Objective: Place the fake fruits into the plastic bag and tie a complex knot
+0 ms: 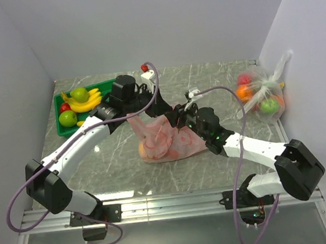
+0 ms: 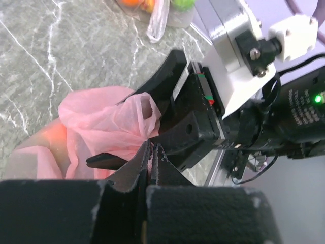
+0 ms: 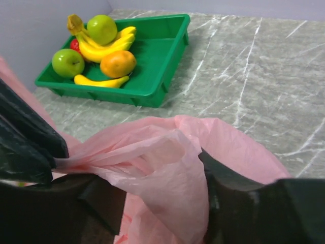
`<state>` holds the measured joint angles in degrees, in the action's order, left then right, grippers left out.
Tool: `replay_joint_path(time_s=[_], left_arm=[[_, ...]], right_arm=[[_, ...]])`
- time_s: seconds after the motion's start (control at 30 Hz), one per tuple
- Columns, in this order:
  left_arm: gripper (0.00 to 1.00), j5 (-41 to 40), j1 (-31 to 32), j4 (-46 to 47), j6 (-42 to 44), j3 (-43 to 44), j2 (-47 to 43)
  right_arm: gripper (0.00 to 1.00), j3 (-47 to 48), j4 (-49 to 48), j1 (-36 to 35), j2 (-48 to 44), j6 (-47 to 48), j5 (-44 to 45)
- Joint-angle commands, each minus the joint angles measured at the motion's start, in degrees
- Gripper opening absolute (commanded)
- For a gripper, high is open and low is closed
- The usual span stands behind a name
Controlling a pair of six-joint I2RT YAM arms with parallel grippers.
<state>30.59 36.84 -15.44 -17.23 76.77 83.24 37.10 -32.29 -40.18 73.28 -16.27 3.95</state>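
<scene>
The pink plastic bag [image 1: 168, 139] lies mid-table with an orange fruit [image 1: 144, 151] showing through it. My left gripper [image 1: 152, 109] is shut on a stretched strip of the bag's handle film [image 2: 151, 152], held above the bag. My right gripper [image 1: 175, 118] is open, its two fingers standing either side of a bunched fold of the bag's mouth [image 3: 165, 201]. In the right wrist view the left gripper's fingers [image 3: 25, 147] pull the film taut to the left. No knot shows. More fake fruits, green apples, bananas, an orange and a red one, lie in the green tray [image 3: 152, 76].
The green tray [image 1: 65, 131] stands at the back left. A clear bag of fruits [image 1: 262, 95] with a white top lies at the back right against the wall, also in the left wrist view [image 2: 157, 15]. Grey walls close in three sides.
</scene>
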Motion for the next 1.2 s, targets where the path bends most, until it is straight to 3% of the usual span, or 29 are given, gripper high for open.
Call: replay_joint_path(time_s=[0.0, 0.3, 0.33, 0.37, 0.5, 0.63, 0.77, 0.8, 1.0, 1.07, 1.13, 1.17], left_arm=[[0.00, 4.13, 0.34, 3.66, -3.77, -0.75, -3.61], [0.00, 5.45, 0.34, 4.63, -4.74, -1.63, -5.19], [0.00, 5.79, 0.25, 4.63, -4.65, -1.45, -5.20], [0.00, 5.88, 0.25, 4.46, -4.48, -1.28, -5.20], [0.00, 6.24, -0.01, 3.32, -2.20, -0.84, -5.37], [0.00, 7.63, -1.15, 1.30, 3.24, -0.05, -5.02], [0.00, 9.91, -2.38, -3.18, 15.89, 3.64, -2.56], [0.00, 10.28, -2.91, -6.15, 22.79, 5.65, -2.04], [0.01, 11.43, -6.25, -13.55, 34.55, 12.77, 1.66], [0.33, 13.43, -8.52, -15.05, 33.76, 14.10, 1.57], [0.63, 15.72, -10.64, -12.62, 26.93, 13.06, -1.04], [0.71, 16.60, -13.00, -11.20, 21.77, 11.57, -2.80]], right_arm=[[0.49, 0.34, -5.67, -0.60, 1.95, -2.09, 4.84], [0.37, -3.79, -5.67, -1.21, 2.58, -3.33, 4.93], [0.32, -4.31, -5.68, -1.13, 2.57, -3.07, 4.76], [0.16, -5.54, -5.94, -1.12, 2.40, -2.72, 4.15], [0.00, -7.57, -4.72, -1.12, 1.17, 0.44, -1.03], [0.00, -8.36, -0.24, -0.95, -1.63, 3.86, -7.52], [0.00, -9.94, 2.31, -0.86, -2.79, 8.62, -11.41], [0.00, -9.94, 3.11, -0.86, -2.79, 10.02, -11.50], [0.00, -8.37, 8.29, 0.72, -2.70, 10.74, -13.43], [0.00, -7.14, 10.39, 0.98, -3.49, 10.21, -14.31], [0.00, -5.65, 11.81, 1.07, -4.36, 9.33, -14.14], [0.00, -5.12, 13.03, 1.16, -4.72, 8.98, -14.31]])
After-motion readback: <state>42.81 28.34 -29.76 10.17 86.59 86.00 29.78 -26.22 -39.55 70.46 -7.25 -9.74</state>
